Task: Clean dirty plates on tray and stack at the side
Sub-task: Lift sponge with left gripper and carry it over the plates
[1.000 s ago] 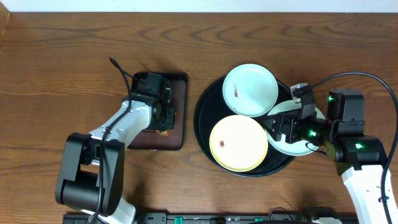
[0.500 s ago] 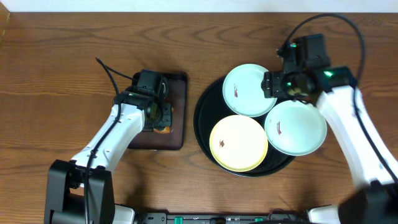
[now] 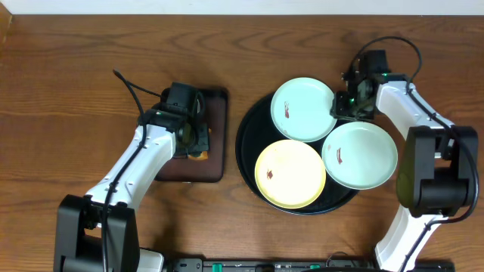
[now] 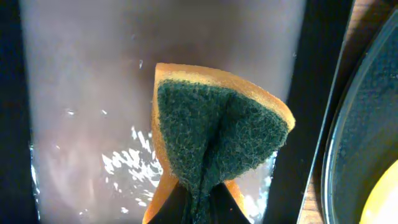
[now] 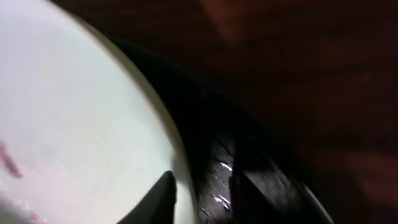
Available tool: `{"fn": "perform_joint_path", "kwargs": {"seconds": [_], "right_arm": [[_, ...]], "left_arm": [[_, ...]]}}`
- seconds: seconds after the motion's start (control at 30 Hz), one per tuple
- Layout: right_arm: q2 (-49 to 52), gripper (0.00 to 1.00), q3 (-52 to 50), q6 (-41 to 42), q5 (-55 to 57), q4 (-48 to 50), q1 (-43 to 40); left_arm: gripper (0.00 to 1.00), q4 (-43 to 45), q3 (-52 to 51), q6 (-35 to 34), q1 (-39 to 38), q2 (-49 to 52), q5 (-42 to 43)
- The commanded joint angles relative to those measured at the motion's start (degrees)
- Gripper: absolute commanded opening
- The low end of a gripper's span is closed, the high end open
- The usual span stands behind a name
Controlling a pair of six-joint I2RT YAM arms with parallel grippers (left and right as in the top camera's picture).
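Note:
Three plates lie on the round black tray [image 3: 249, 147]: a mint plate [image 3: 304, 109] at the back, a yellow plate [image 3: 290, 174] in front, and a second mint plate [image 3: 359, 155] overhanging the tray's right rim. Each has a small dark smudge. My right gripper [image 3: 346, 106] is at the back mint plate's right edge. In the right wrist view its jaws [image 5: 202, 193] straddle that plate's rim [image 5: 183, 168], one finger [image 5: 158, 199] over the plate, a gap showing on the outer side. My left gripper [image 3: 193, 142] is shut on an orange and green sponge [image 4: 217, 137].
A smaller rectangular dark brown tray [image 3: 215, 113] lies left of the black tray, its wet floor [image 4: 93, 93] under the sponge. The black tray's rim [image 4: 348, 155] is close to the right of it. Wood tabletop [image 3: 76, 75] stretches to the left and behind.
My right gripper left the right-hand mint plate, swung back to the far mint plate's right rim, and its jaws narrowed. The left gripper kept the sponge over the brown tray.

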Motion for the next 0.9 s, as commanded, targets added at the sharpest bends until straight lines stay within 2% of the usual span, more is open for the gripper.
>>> {"fn": "perform_joint_path", "kwargs": {"seconds": [0.0,0.07,0.1,0.17,0.23,0.27,0.3,0.43,0.7,0.87], "right_arm": [[1.8,0.13,0.3,-0.4,-8.0,1.4,-1.6],[1.9,0.04,0.3,-0.4,-8.0,1.7,-1.7],[1.9,0.02,0.3,-0.4,-8.0,1.7,-1.6],[1.9,0.04,0.2,-0.4,-6.8,1.8,-1.5],[1.9,0.19,0.0,-0.4,-5.2,1.7,-1.3],[1.9,0.17,-0.1,-0.4,-4.7,1.8,-1.2],[1.9,0.10,-0.6,-0.4,-3.8,2.1,-1.2],[1.9,0.01,-2.6,-0.4,-3.3,4.8,-1.2],[1.3,0.01,-2.5,-1.7,-3.3,1.9,-1.1],[-2.4,0.01,-2.5,-1.9,2.0,-3.7,-0.7]], "left_arm": [[0.07,0.0,1.8,-0.8,0.2,-0.7,0.3],[0.07,0.5,1.8,-0.8,0.2,-0.7,0.7],[0.07,1.0,1.8,-0.8,0.2,-0.7,1.8],[0.07,2.1,1.8,-0.8,0.2,-0.7,4.2],[0.08,2.8,1.8,-1.2,0.2,-0.7,4.7],[0.08,3.0,1.8,-1.2,0.2,-0.7,4.7],[0.07,3.0,1.8,-1.2,0.2,-0.7,4.7],[0.07,3.5,1.8,-1.2,-0.3,-0.7,6.4],[0.08,9.4,3.8,-4.4,-5.7,-0.7,5.5],[0.07,14.5,4.4,-7.9,-9.1,-0.7,5.5]]}}
